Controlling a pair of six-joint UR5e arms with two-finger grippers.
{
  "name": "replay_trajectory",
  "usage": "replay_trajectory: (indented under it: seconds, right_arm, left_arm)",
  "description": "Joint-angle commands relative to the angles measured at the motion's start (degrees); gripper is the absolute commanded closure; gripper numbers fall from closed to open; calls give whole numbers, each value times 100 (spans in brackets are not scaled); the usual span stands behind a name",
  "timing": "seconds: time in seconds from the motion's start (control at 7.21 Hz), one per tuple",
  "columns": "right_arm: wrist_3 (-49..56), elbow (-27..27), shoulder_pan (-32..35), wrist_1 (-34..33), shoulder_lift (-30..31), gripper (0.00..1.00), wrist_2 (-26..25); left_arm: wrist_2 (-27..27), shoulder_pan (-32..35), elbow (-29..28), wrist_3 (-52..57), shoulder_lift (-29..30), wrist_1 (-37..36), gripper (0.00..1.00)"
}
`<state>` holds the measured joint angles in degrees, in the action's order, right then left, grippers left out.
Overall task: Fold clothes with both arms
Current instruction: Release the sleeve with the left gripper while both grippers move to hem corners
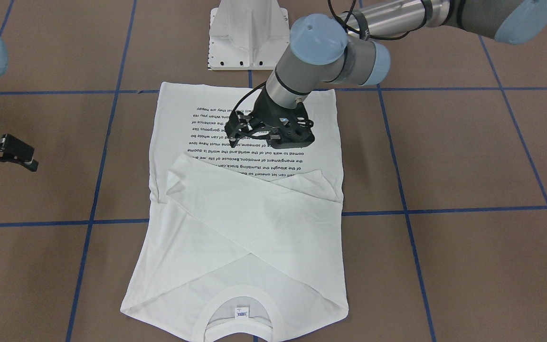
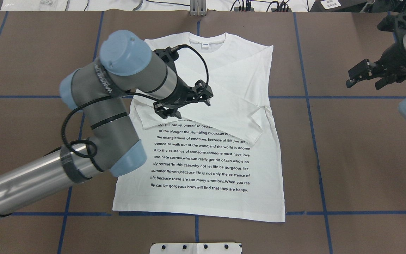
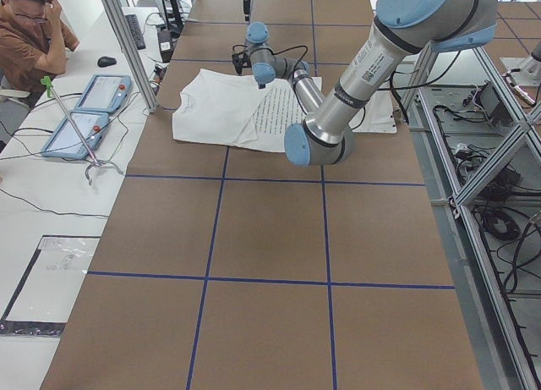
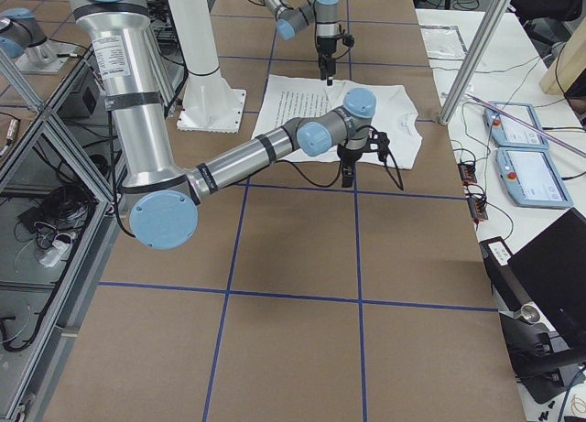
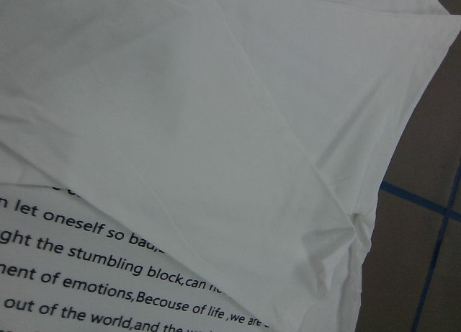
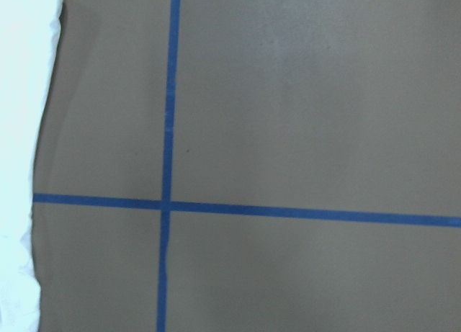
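Nearest the robot, the hem (image 2: 196,213) of the shirt (image 2: 203,165) is lying flat on the worktop (image 2: 347,158), text side up, with brown surface showing on every side. Over the crossed sleeves (image 2: 231,106) the left gripper (image 2: 184,102) is hovering, fingers spread and holding nothing, probably lining up the next fold. Off the shirt's side, the right gripper (image 2: 365,77) is hanging spread, leaving the collar (image 2: 206,38) end unobstructed.

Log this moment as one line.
phase: sleeves crossed over chest | white shirt: flat, print up | left hand: open, above sleeves | right hand: open, over table beside shirt
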<state>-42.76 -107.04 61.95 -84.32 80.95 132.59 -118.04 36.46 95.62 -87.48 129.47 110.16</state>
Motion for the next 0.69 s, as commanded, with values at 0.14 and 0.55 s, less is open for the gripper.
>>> replay_trajectory:
  seconds: [0.14,0.55]
  right_arm:
    - [-2705,-1081,-1925,1905,1376,0,-1282]
    - [-4324,-1424,-3859,2130,1485,0,-2717]
  left_arm:
    - [296,143,1720,995,-1720,-162,0]
    - [413,125,2294,1409,-2593,-144,0]
